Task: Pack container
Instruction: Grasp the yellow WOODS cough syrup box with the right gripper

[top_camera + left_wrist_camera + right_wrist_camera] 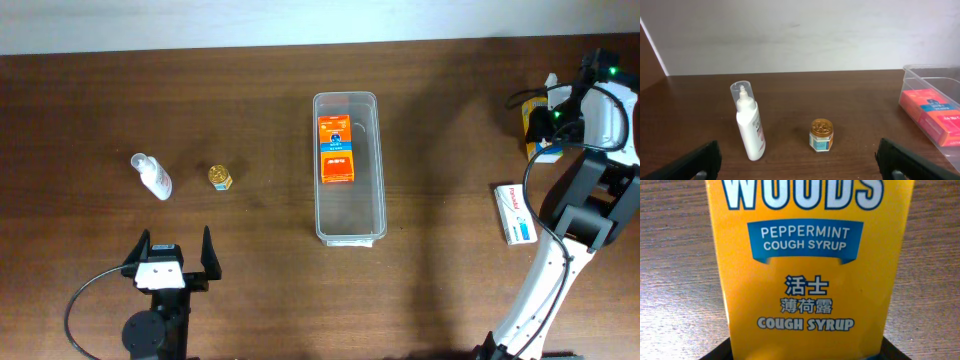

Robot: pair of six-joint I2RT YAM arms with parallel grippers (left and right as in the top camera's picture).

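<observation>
The container (pixel 350 212), clear, long and rimmed, lies central and holds one orange box (pixel 336 148). Left of it are one bottle (pixel 152 176) and one jar (pixel 220 177). Far right are one white box (pixel 515 213) and one yellow box (pixel 810 255), which fills the view at the right gripper (pixel 805 352); I cannot tell whether its jaws grip. The left gripper (pixel 175 250), near, is released.

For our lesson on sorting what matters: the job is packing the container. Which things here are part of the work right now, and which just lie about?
In the job: container; orange box inside it; yellow cough syrup box, between the fingers of the right gripper.
Lying about, untouched on the table: spray bottle; small gold-lidded jar; white and blue box. They may be packed later.
</observation>
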